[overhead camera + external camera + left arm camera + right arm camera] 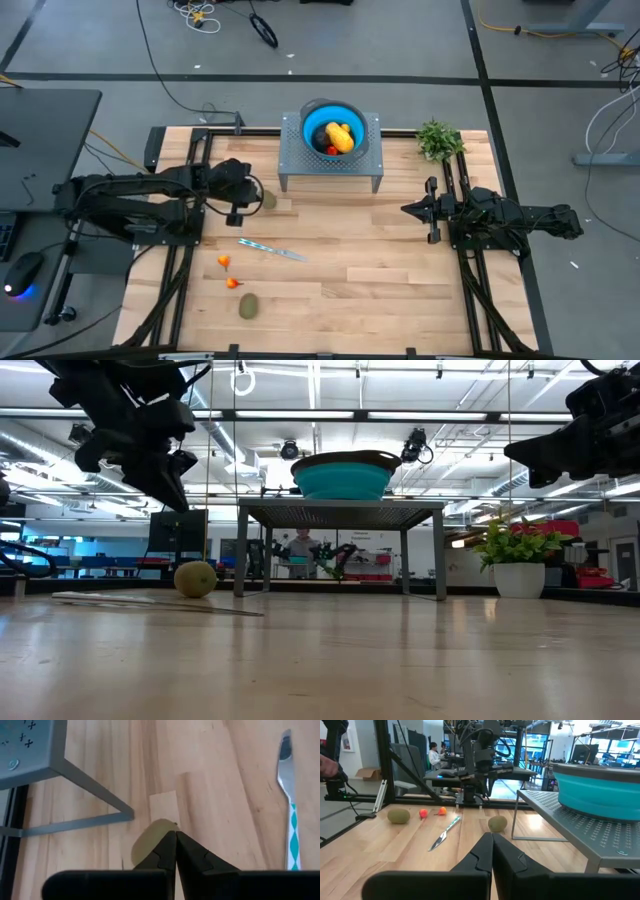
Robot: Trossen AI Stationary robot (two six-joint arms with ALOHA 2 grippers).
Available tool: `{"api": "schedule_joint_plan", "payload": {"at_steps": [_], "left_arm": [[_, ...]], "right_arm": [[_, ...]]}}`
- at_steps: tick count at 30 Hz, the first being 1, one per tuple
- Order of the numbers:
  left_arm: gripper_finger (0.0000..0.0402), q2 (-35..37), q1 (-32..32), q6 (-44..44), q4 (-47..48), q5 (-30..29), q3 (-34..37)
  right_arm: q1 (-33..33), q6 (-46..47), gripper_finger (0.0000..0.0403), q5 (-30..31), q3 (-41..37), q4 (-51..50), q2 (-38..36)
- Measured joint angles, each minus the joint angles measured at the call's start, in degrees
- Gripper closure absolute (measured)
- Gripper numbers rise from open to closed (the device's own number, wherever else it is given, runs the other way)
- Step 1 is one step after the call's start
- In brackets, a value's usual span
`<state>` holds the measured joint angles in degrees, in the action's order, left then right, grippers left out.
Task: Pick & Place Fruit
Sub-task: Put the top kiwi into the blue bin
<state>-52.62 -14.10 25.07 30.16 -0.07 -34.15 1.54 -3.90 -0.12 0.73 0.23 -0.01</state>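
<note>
Brown-green kiwi (268, 200) lies under closed left pincer (254, 197).

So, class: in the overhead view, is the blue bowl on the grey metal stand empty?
No. The blue bowl on the grey perforated stand holds an elongated yellow-orange fruit.

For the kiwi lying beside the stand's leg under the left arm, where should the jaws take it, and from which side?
Across the middle of the kiwi, coming straight down. It lies low on bare wood, the stand leg close beside it, so a side approach looks cramped. The left gripper hovers above it, jaws shut; they would probably need opening first.
</note>
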Motion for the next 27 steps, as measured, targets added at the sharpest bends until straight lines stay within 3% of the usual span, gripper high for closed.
{"api": "schedule_joint_plan", "payload": {"at_steps": [6, 20, 27], "left_arm": [[0.0341, 0.0, -0.1, 2.5, 0.1, 1.2, 0.0], [0.011, -2.9, 0.0, 8.6, 0.4, -7.1, 0.0], [0.0063, -6.9, 0.0, 9.9, 0.4, -8.1, 0.0]], "right_arm": [[0.0, 0.0, 0.0396, 0.0, 0.0, 0.0, 0.0], [0.0, 0.0, 0.0396, 0.0, 0.0, 0.0, 0.0], [0.0, 0.0, 0.0396, 0.0, 0.0, 0.0, 0.0]]}}
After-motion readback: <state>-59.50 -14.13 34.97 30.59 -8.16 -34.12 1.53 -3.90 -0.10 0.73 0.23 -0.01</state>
